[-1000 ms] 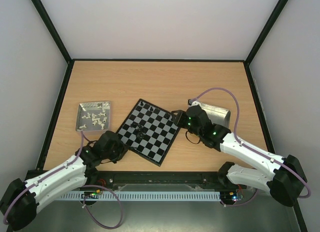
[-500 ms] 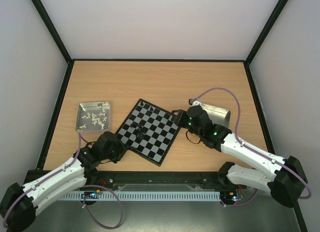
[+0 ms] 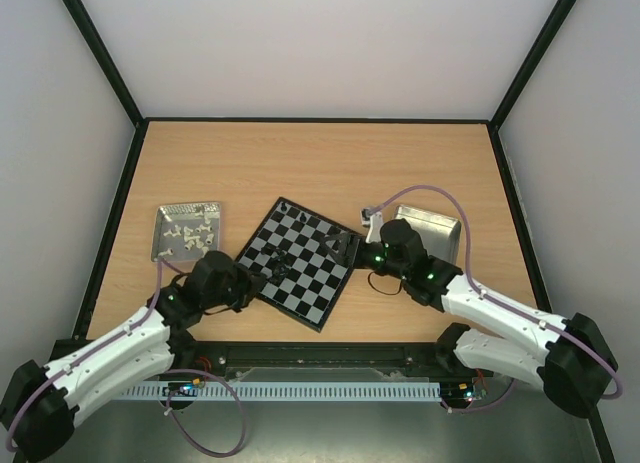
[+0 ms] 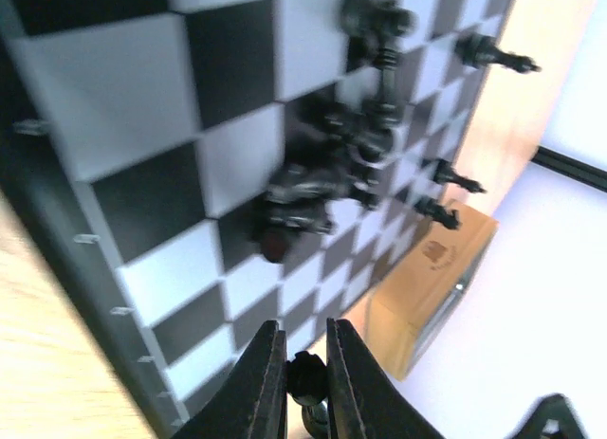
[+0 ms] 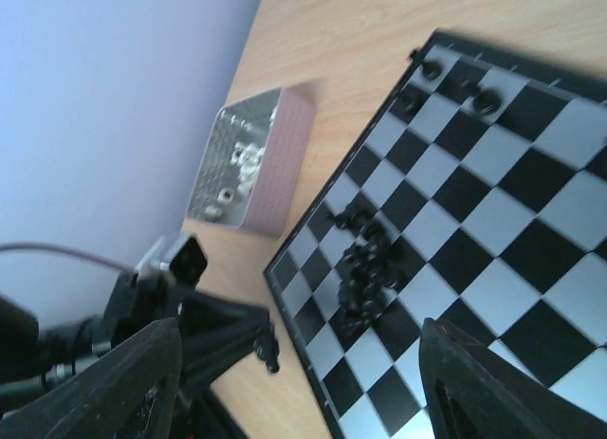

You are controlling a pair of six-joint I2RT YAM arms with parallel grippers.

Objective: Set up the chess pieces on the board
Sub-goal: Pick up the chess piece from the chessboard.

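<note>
The board (image 3: 300, 265) lies turned like a diamond in mid-table. A heap of black chess pieces (image 3: 280, 264) lies on its left part, and it also shows in the left wrist view (image 4: 332, 164) and the right wrist view (image 5: 365, 265). A few pieces stand near the far corner (image 3: 292, 210). My left gripper (image 3: 252, 275) is at the board's left edge, shut on a small black chess piece (image 4: 308, 377), which also shows in the right wrist view (image 5: 271, 349). My right gripper (image 3: 340, 247) is wide open and empty above the board's right part.
A metal tray (image 3: 187, 230) with white pieces stands left of the board and also shows in the right wrist view (image 5: 248, 160). A second metal tray (image 3: 433, 227) stands right of the board, behind my right arm. Black frame rails edge the table.
My right gripper has moved left from the board's right corner to above the board. My left gripper has moved up a little toward the board's left edge.
</note>
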